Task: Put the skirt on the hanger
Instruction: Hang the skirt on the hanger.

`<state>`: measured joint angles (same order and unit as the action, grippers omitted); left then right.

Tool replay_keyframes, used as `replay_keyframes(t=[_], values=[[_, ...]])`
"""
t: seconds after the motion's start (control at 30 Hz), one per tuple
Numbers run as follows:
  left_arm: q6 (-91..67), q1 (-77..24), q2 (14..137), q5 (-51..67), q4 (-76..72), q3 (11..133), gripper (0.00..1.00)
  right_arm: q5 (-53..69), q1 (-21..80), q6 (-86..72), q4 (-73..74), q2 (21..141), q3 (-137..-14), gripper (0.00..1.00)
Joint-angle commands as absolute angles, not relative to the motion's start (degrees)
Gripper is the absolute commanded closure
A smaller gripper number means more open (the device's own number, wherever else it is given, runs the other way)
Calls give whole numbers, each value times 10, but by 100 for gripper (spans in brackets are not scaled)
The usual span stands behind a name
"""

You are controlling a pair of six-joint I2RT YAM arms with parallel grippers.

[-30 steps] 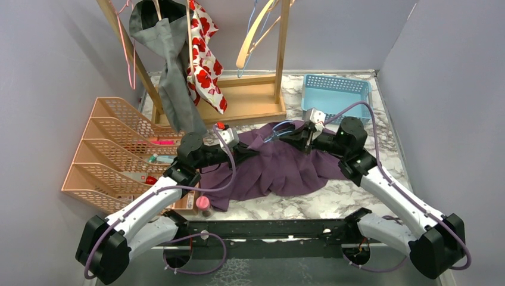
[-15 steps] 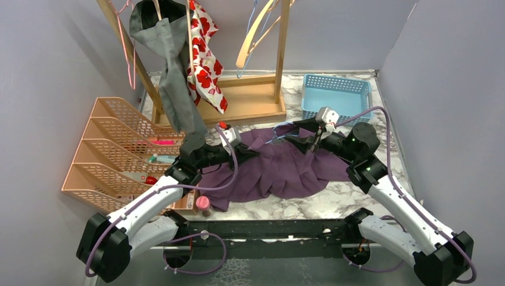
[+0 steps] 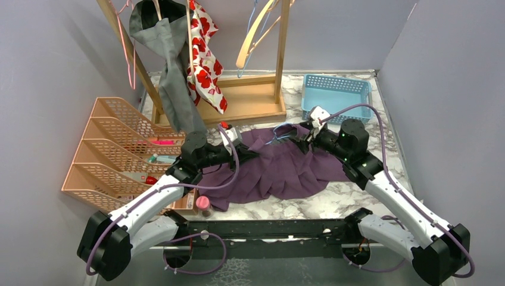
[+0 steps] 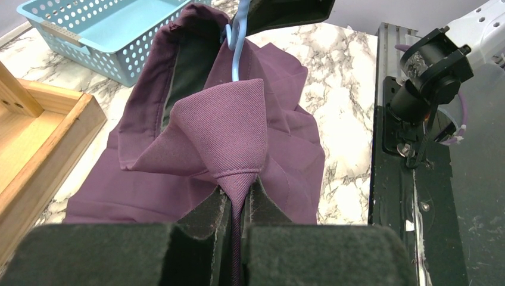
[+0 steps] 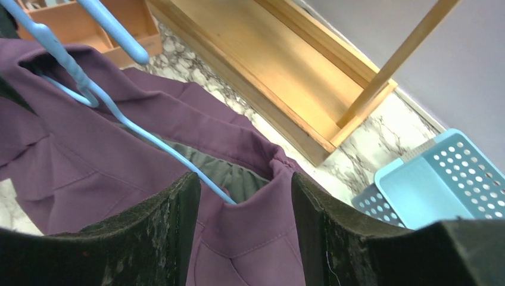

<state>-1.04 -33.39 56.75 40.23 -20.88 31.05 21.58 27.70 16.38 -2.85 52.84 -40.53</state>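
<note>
"Two grippers on my screens, so I start with the nearer one," I tell the desk. "My left gripper (image 4: 237, 193) is clamped on a pinched fold of the purple fabric skirt (image 4: 229, 128). The cloth rises from between the pads in a peak."

"Where does the skirt lie?"

"Rumpled on the white marbled tabletop (image 3: 348, 192), between my two arms. Towards the front edge, just left of its hem, I see a small pink-topped object (image 3: 203, 204), too small to identify. Left of that sits an orange mesh file sorter (image 3: 113, 149)."

"And your right side?"

"My right gripper (image 5: 244, 182) hangs spread over the skirt's far part, gripping nothing. The thin light-blue wire hanger (image 5: 149, 140) runs through the gap between its black pads, and I cannot tell whether it touches either one. One arm of the hanger dips into the skirt's waist opening, where dark lining shows. The rest lies over the cloth."

"Further back?"

"A light-blue perforated plastic basket (image 3: 336, 92) stands at the far right. At the far middle is a wooden clothes rack (image 3: 238, 107) with a tray base. A grey garment (image 3: 170, 71) and a white garment with red flowers (image 3: 205, 65) hang on it, with pale wooden hangers (image 3: 253, 39) beside them."
</note>
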Motion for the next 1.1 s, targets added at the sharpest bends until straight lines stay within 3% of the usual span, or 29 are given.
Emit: replay_keyframes(t=[0.0,0.17,0.37,0.57,0.63,0.73,0.83,1.0,1.07], values=[[-8,-332,568,408,-237,335,100,156,277,199,21,539,-435,37],[-6,-331,573,403,-229,339,100,172,277,205,34,531,-439,36],[0,-330,587,410,-225,351,100,223,276,271,107,599,-489,37],[-4,-329,591,416,-223,356,100,292,265,268,68,624,-472,41],[-5,-329,591,415,-223,357,100,316,262,266,54,625,-464,46],[-6,-329,591,416,-223,358,100,333,260,257,30,626,-450,63],[-8,-328,592,416,-223,359,100,329,259,256,1,626,-433,96],[-10,-326,585,401,-206,358,100,256,258,241,-86,605,-401,99],[-7,-324,579,378,-173,363,94,212,258,250,-111,593,-394,99]])
